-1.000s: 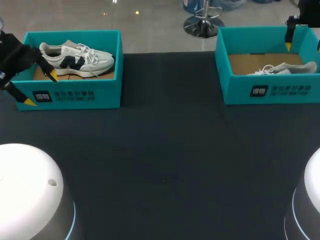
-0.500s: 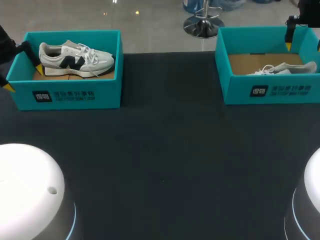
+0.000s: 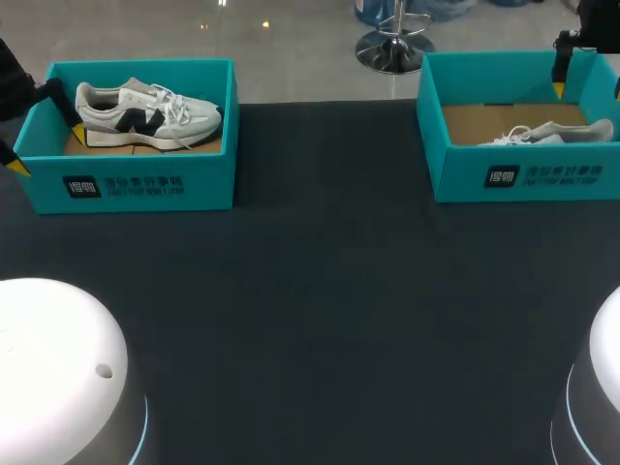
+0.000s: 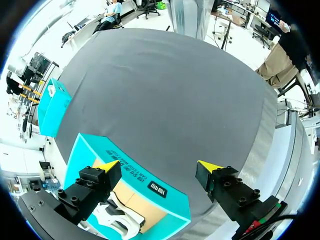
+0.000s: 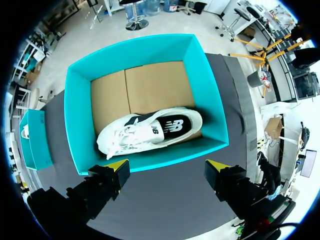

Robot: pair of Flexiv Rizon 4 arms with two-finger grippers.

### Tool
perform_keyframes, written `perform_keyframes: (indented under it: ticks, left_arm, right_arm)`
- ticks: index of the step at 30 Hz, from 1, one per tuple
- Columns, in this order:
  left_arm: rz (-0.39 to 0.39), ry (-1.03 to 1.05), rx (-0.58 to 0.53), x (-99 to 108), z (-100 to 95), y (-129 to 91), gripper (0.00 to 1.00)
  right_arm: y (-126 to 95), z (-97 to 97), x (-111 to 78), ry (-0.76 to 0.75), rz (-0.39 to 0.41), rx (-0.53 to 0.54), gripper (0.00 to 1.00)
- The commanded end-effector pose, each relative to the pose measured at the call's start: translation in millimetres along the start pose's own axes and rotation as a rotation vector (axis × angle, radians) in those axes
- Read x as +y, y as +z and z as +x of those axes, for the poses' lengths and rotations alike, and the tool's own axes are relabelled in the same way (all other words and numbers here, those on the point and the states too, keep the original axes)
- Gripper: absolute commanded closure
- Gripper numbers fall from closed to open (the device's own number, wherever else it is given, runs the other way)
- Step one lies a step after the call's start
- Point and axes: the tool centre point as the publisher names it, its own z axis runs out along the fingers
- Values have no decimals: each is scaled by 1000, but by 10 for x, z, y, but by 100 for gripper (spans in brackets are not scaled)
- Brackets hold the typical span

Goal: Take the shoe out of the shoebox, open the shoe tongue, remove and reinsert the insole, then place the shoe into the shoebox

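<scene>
Two shoeboxes sit well apart on your desk (image 3: 320, 310), a shoe in each. Your left arm (image 3: 19, 87) holds its jaws wide and empty, straddling a corner of the left shoebox (image 3: 136, 184) beside the left shoe (image 3: 145, 111). Your right arm (image 3: 599, 29) hangs above the right shoebox (image 3: 523, 174), jaws wide, gripping nothing, right shoe (image 5: 150, 131) lying below.

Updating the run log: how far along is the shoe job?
Done: nothing visibly; the left shoe sits in the left box, the right shoe in the right box. In hand: nothing; left pincer open at the left box's end, right pincer open over the right box, both empty. Left, seemingly: everything, from lifting a shoe out to insole and return.
</scene>
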Motion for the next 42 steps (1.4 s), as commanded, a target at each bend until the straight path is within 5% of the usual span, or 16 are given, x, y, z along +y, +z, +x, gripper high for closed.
perform_keyframes:
  ticks: [1, 2, 11, 15, 21, 27, 42]
  left_arm:
    - [-151, 217, 49, 206, -37, 4, 0]
    - [-208, 193, 91, 325, -38, 20, 0]
    - [-218, 341, 106, 1186, -41, 103, 0]
    - [-165, 444, 111, 1451, -112, 131, 0]
    - [-191, 560, 180, 1809, -307, 269, 0]
    - [-190, 538, 237, 2070, -605, 326, 0]
    - [-190, 538, 237, 2070, -605, 326, 0]
  right_arm:
    - [-2, 2, 11, 0, 2, -1, 0]
    - [-2, 2, 11, 0, 2, -1, 0]
    - [-2, 2, 11, 0, 2, -1, 0]
    - [-2, 2, 11, 0, 2, -1, 0]
    - [-2, 2, 11, 0, 2, -1, 0]
    - [-2, 2, 11, 0, 2, -1, 0]
    - [-2, 2, 11, 0, 2, -1, 0]
